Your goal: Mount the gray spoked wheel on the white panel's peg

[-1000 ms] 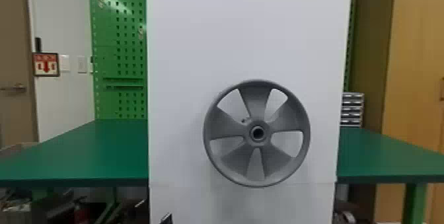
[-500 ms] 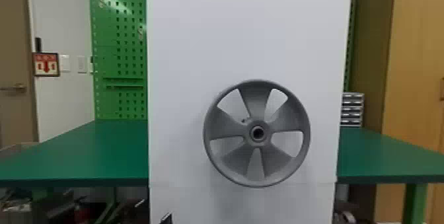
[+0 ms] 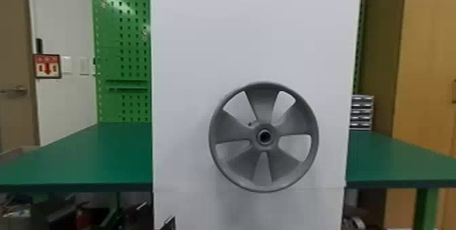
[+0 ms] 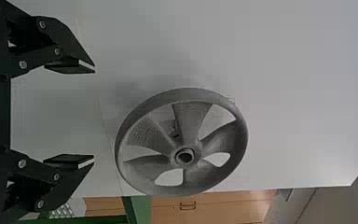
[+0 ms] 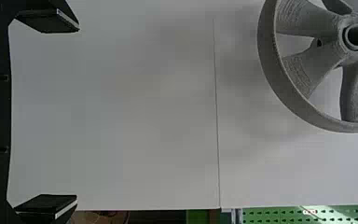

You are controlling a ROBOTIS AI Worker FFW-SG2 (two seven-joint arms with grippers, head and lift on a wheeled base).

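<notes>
The gray spoked wheel [image 3: 234,127] hangs upright at the front of the white panel [image 3: 254,36], right of its middle. Its hub opening faces the head camera; the peg's seating inside cannot be told. At the bottom edge of the head view, the tip of my left gripper [image 3: 168,223] shows in front of the panel. In the left wrist view my left gripper [image 4: 93,115] stands open, apart from the wheel [image 4: 191,116]. My right gripper [image 5: 78,114] is open in the right wrist view, with bare panel between its fingers and the wheel [image 5: 317,70] farther off.
A green table [image 3: 101,158] extends on both sides behind the panel. Green pegboard [image 3: 122,42] stands at the back left, a small drawer unit [image 3: 361,112] at the back right, and a wooden cabinet [image 3: 424,76] beyond it.
</notes>
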